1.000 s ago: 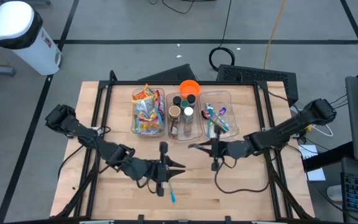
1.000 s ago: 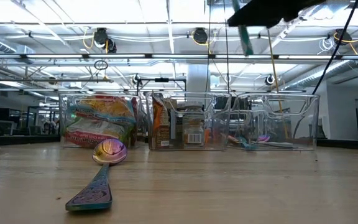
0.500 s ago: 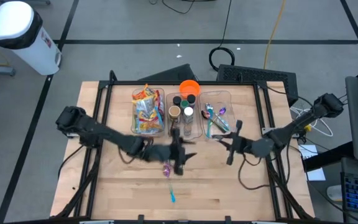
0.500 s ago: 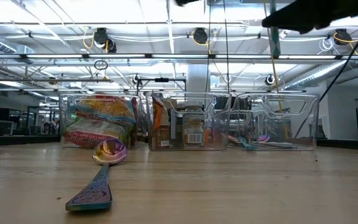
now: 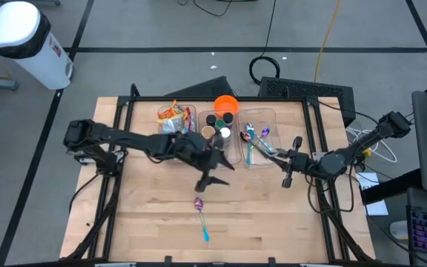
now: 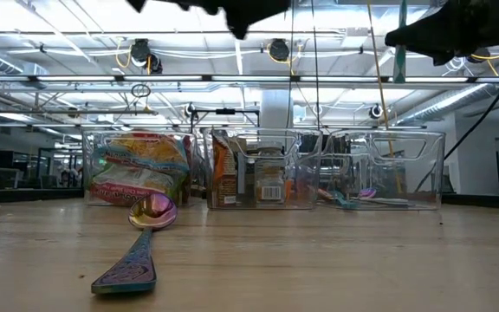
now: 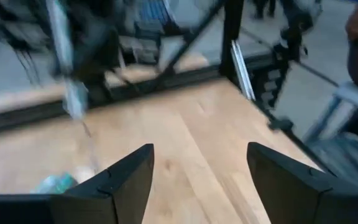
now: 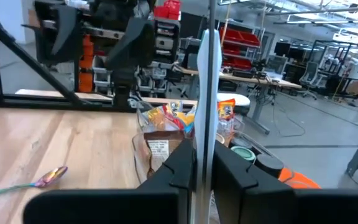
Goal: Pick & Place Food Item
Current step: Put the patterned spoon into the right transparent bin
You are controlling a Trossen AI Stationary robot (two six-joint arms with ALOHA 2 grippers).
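While your right gripper point(image 5: 282, 157) hovers beside the right-hand bin point(image 5: 270, 117), jaws pinching an upright utensil point(image 8: 207, 93), your left gripper point(image 5: 215, 172) hangs with jaws spread, empty, iridescent spoon point(image 5: 199, 207) flat on the table point(image 5: 288, 230) well below and in front of it, snack bags point(image 5: 170, 122) binned behind.

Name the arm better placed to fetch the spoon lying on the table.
Left. Its open gripper hangs high above the table, while the right gripper already clamps a utensil beside the right-hand bin.
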